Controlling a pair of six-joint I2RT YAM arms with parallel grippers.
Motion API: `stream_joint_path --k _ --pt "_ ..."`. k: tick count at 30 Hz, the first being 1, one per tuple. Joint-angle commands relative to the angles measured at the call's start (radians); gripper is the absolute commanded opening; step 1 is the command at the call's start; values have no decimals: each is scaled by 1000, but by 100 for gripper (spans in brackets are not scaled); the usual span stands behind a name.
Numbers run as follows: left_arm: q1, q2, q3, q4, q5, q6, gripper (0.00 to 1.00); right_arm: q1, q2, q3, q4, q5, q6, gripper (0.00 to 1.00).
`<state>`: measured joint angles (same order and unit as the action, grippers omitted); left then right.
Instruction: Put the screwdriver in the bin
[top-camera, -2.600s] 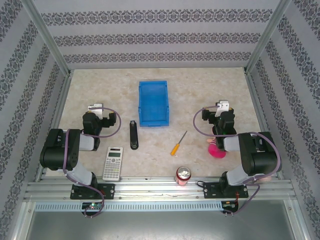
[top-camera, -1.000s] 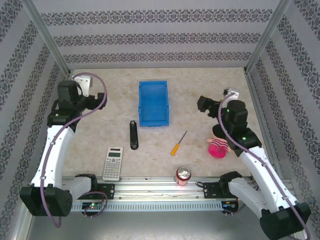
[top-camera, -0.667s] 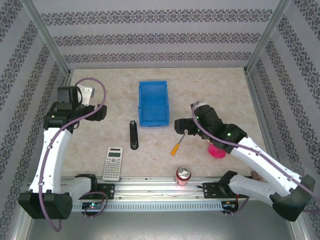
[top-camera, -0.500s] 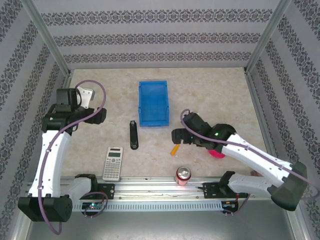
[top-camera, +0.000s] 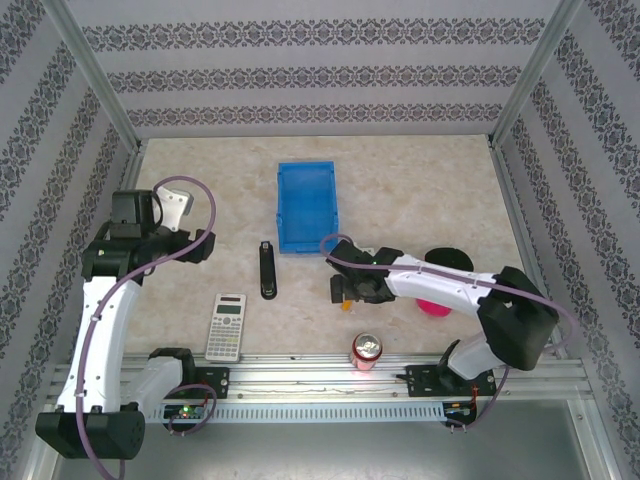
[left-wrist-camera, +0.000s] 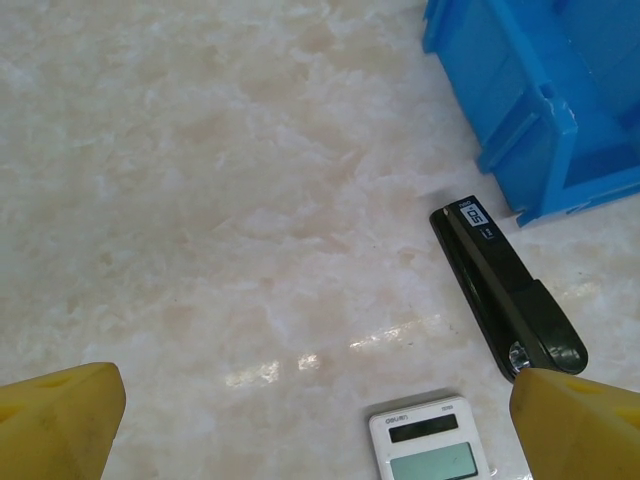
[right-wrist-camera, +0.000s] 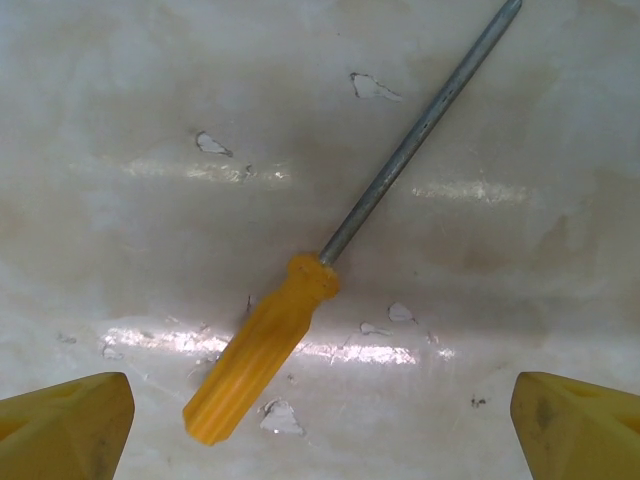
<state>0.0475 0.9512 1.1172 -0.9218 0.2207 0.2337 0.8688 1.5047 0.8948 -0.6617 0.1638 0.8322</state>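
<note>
Right claw (right-wrist-camera: 320, 430) is spread wide around the screwdriver (right-wrist-camera: 268, 340), lying flat on the surface (right-wrist-camera: 120, 120) mid-frame in the wrist view. It's thin and round, so closing off-centre could roll it away. Bin (top-camera: 307, 205) waits upper-centre overhead.

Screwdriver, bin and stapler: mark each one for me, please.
screwdriver (right-wrist-camera: 260, 350), right wrist view, middle of the orange-yellow handle.
bin (top-camera: 307, 208), top external view, bare floor.
stapler (left-wrist-camera: 505, 288), left wrist view, middle of its black body.
</note>
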Motion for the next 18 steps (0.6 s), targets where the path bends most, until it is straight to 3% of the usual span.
stream_joint_path --k 1,10,18 --pt "2 -28 -22 -23 -27 36 99 12 35 26 20 5 39 97" --pt "2 -63 -57 5 7 10 99 -13 131 27 23 2 51 95" --pt "2 -90 -64 32 -41 -5 99 -61 97 -56 49 32 77 91"
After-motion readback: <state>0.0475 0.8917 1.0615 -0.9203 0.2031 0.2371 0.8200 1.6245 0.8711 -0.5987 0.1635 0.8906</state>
